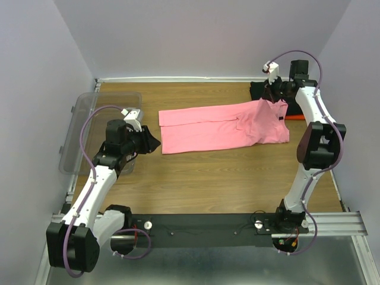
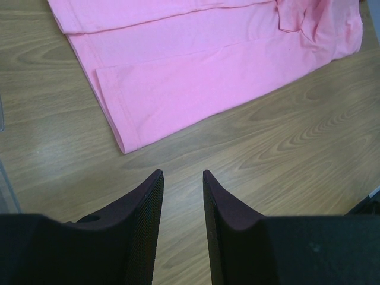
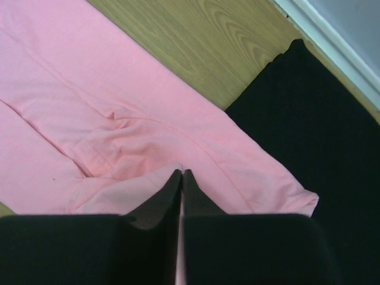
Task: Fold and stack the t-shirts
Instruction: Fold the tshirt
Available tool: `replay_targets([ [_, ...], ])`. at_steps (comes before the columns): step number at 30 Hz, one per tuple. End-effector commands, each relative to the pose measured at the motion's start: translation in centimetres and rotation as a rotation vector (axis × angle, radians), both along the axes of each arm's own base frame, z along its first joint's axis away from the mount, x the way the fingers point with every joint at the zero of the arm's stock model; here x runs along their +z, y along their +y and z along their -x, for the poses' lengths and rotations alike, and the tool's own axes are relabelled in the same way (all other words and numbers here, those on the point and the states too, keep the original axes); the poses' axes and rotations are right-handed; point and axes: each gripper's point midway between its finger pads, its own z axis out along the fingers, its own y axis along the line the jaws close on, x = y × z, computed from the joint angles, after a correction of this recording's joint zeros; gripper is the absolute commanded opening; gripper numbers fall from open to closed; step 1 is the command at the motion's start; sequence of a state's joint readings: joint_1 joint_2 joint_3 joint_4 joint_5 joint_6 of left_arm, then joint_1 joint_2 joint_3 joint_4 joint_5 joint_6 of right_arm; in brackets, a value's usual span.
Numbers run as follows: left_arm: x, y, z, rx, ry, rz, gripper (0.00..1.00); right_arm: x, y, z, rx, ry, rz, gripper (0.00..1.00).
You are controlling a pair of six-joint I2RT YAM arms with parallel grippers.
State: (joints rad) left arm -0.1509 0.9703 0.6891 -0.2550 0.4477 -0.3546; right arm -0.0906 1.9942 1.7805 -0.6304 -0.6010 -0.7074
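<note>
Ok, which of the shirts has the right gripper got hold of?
The pink t-shirt: the right gripper is pinched shut on its fabric. The black t-shirt beyond it is not gripped.

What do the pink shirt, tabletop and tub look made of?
pink shirt: soft knit fabric, likely cotton, matte; it creases and shows stitched hems.
tabletop: wood or wood-look laminate, slight sheen; grain lines visible.
tub: clear rigid plastic, glossy; what lies behind shows through it.
</note>
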Motion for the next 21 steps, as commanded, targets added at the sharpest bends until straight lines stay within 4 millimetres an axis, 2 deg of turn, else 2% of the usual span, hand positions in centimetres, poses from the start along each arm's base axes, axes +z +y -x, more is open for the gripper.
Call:
replay_targets([
  [1,0.7,-0.6,0.3,-0.044,-0.042,0.012,0.41,-0.8,-0.5,-0.7,-0.048,0.023,0.031,0.19],
  [2,0.8,-0.6,0.3,-0.043,-0.044,0.011,0.41,-0.9,-0.8,-0.7,-0.063,0.027,0.042,0.28],
  [3,0.8,-0.5,0.3,-0.040,-0.047,0.010,0.41,-0.7,-1.7,-0.6,-0.120,0.035,0.069,0.46],
  [6,1.0,-0.5,0.3,-0.039,-0.055,0.010,0.41,-0.2,-3.5,0.3,-0.220,0.043,0.100,0.51],
  [7,1.2,-0.5,0.3,-0.037,-0.063,0.012,0.41,0.3,-4.5,1.2,-0.278,0.050,0.072,0.55],
  [9,1.5,-0.5,0.4,-0.035,-0.074,0.016,0.41,0.5,-5.6,2.8,-0.320,0.071,0.038,0.55],
  [10,1.6,-0.5,0.5,-0.038,-0.078,0.021,0.41,1.4,-7.2,3.9,-0.361,0.062,0.017,0.56],
  [11,1.9,-0.5,0.5,-0.035,-0.088,0.027,0.41,-0.7,-7.5,5.7,-0.369,0.123,0.007,0.56],
  [13,1.8,-0.4,0.5,-0.012,-0.082,0.030,0.41,-2.4,-9.4,8.0,-0.397,0.161,0.026,0.57],
  [14,1.9,-0.2,0.5,0.009,-0.071,0.039,0.41,-2.5,-10.0,9.0,-0.408,0.165,0.037,0.57],
  [15,1.7,-0.2,0.5,0.026,-0.056,0.049,0.41,-4.4,-10.4,10.6,-0.420,0.214,0.039,0.57],
  [16,1.0,-0.4,0.7,0.049,-0.015,0.088,0.41,-5.1,-11.5,11.5,-0.446,0.233,0.035,0.56],
  [18,0.3,-1.6,1.2,0.032,0.016,0.125,0.41,-6.4,-11.9,12.8,-0.461,0.271,0.011,0.55],
  [19,-0.2,-2.1,1.3,0.042,0.029,0.149,0.41,-6.7,-12.4,13.1,-0.475,0.279,0.007,0.55],
  [21,-1.5,-3.2,1.7,0.034,0.060,0.148,0.41,-7.8,-12.2,13.4,-0.472,0.313,-0.018,0.55],
])
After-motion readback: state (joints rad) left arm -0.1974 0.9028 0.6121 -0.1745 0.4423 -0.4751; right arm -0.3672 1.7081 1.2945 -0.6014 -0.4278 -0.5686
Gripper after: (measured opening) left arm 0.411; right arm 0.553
